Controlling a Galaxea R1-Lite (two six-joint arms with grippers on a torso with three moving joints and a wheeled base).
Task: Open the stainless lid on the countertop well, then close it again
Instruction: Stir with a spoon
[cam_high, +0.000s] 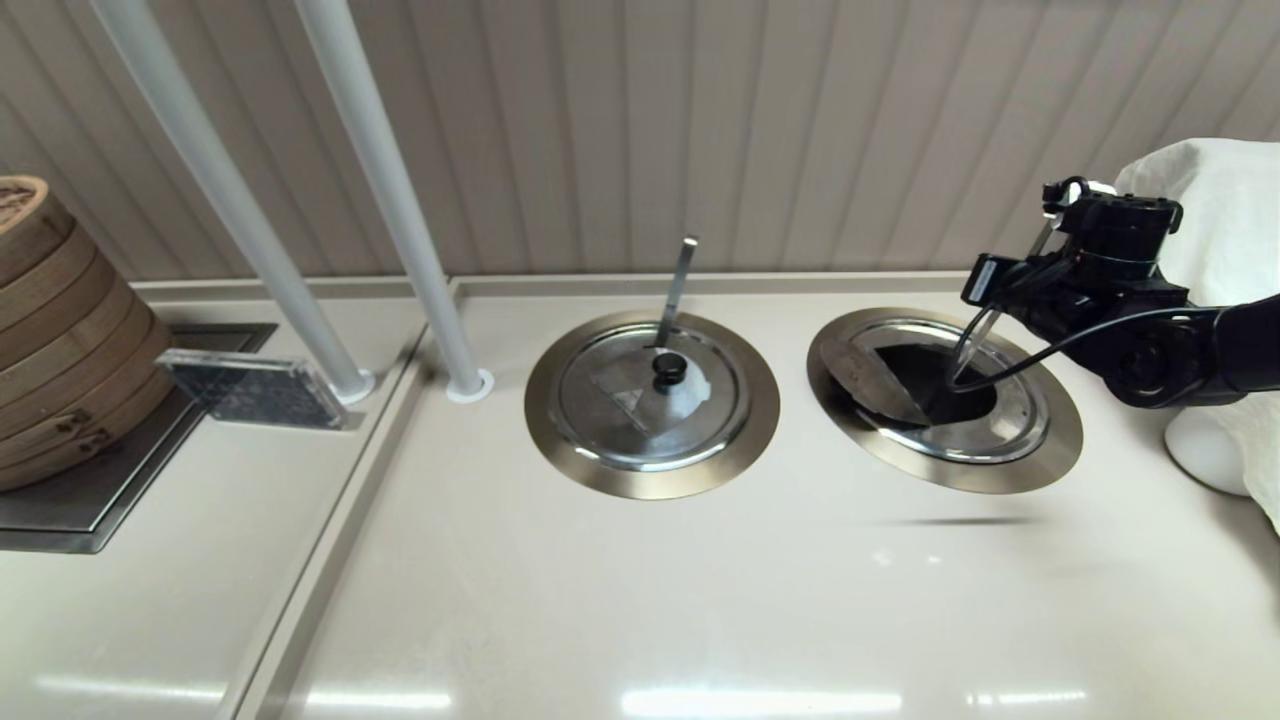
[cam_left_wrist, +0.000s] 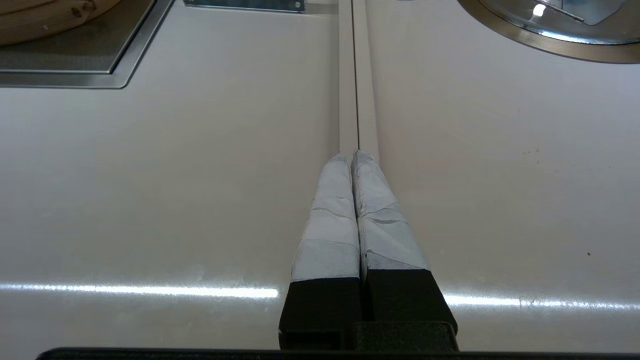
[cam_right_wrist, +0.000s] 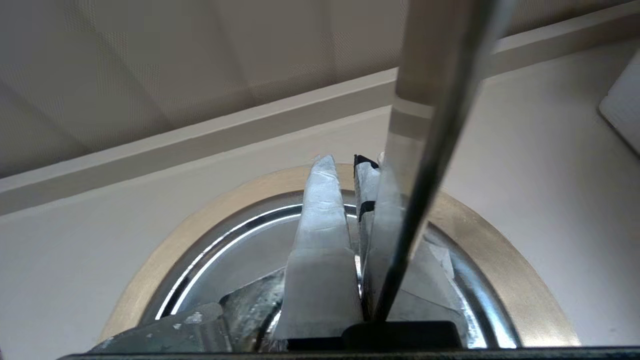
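- Our right gripper (cam_high: 985, 340) hung over the right-hand well (cam_high: 1062, 440), at the far right of the counter (cam_high: 640, 600).
- The steel lid (cam_high: 1010, 420) sat in that well with its near-left flap (cam_high: 868, 375) folded up and back, leaving a dark opening over the left part of the hole.
- In the right wrist view, the right gripper's taped fingers (cam_right_wrist: 320, 240) were drawn close together, with something small and black showing between their tips. It may have been the lid's knob, but we could not tell whether they were pinching it.
- A flat steel utensil handle (cam_right_wrist: 430, 150) slanted right beside those fingers, touching or nearly touching one.
- Our left gripper (cam_left_wrist: 356, 160) was parked low over bare counter on the near left, its fingers pressed together on nothing.
- The other lid (cam_high: 652, 395), with its black knob (cam_high: 669, 368), whitish patch and upright handle (cam_high: 678, 285), lay shut in the left well and was not our concern.
- We judged the opening half done or complete, with the closing left to do.
- The risks we saw:
  - the flap could drop and slam if the grip slipped on the small knob;
  - the utensil handle could catch on a finger and tip or shift the lid in its ring;
  - the dangling cable (cam_high: 1040, 360) could snag the lid edge.
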